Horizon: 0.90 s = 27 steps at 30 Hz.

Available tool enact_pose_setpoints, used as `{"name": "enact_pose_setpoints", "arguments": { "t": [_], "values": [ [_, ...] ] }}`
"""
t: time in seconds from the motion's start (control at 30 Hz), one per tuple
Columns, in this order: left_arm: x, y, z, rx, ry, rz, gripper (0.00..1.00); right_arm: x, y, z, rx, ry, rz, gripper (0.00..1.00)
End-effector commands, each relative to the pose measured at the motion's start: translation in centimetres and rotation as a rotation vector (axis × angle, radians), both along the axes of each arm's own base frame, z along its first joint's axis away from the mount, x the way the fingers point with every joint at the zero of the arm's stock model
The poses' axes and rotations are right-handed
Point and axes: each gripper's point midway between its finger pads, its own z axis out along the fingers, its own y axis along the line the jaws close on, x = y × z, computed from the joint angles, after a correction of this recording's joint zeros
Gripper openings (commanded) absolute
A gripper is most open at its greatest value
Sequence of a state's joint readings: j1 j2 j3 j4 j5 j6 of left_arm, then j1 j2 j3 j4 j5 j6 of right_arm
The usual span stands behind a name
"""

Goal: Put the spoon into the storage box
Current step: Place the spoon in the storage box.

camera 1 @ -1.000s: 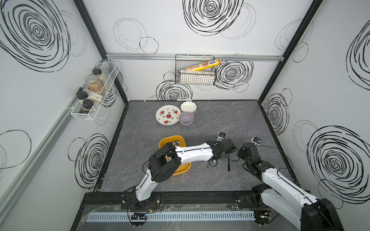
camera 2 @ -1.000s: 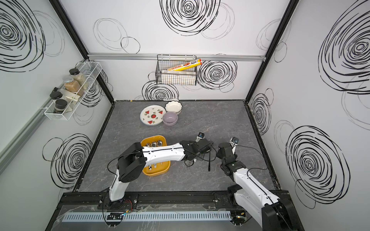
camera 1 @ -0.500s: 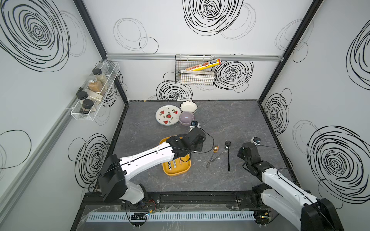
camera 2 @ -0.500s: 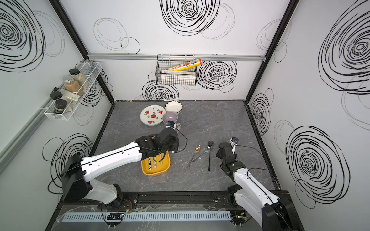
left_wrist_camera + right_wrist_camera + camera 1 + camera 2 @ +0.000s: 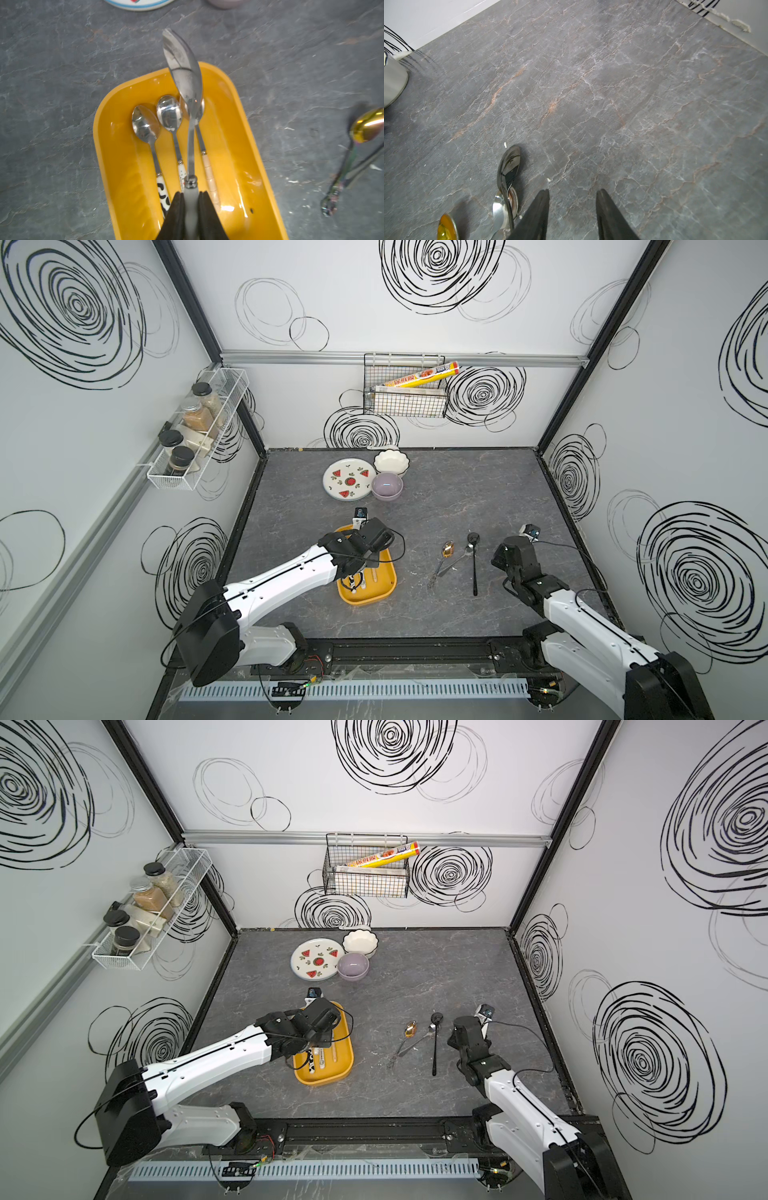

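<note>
While the left gripper (image 5: 190, 195) pinches a silver spoon (image 5: 185, 70) by its handle above the storage box (image 5: 232, 133), three spoons (image 5: 169, 112) lie inside. The right gripper (image 5: 572, 193), well apart from the box, stands part open and empty.

A long yellow box (image 5: 417, 376) lies aslant in the wire basket (image 5: 405, 406) on the back wall. In both top views it carries a row of Chinese characters beside a small food picture. The characters are too small to read with certainty. No other legible print shows.
</note>
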State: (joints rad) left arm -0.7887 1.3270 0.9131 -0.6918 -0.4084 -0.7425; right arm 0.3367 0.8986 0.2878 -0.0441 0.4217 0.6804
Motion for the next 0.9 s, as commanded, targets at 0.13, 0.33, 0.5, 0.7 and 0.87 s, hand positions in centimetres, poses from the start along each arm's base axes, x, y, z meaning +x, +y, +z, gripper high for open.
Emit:
{"name": "enact_pose_setpoints", "arguments": {
  "t": [0.13, 0.33, 0.5, 0.7, 0.87],
  "values": [
    [0.0, 3.0, -3.7, 0.207, 0.055, 0.103, 0.00, -0.1, -0.1, 0.0, -0.005, -0.009, 0.005, 0.42],
    [0.2, 3.9, -5.2, 0.291, 0.071, 0.144, 0.00, -0.1, -0.1, 0.0, -0.003, -0.010, 0.005, 0.42],
    [0.1, 4.2, -6.5, 0.333, 0.099, 0.145, 0.00, 0.0, 0.0, 0.0, -0.003, -0.010, 0.009, 0.42],
    [0.2, 3.7, -7.1, 0.348, 0.104, 0.130, 0.00, -0.1, 0.0, 0.0, -0.002, -0.010, 0.010, 0.42],
    [0.3, 3.6, -7.8, 0.370, 0.118, 0.122, 0.04, -0.1, 0.0, 0.0, -0.003, -0.010, 0.010, 0.42]
  ]
}}
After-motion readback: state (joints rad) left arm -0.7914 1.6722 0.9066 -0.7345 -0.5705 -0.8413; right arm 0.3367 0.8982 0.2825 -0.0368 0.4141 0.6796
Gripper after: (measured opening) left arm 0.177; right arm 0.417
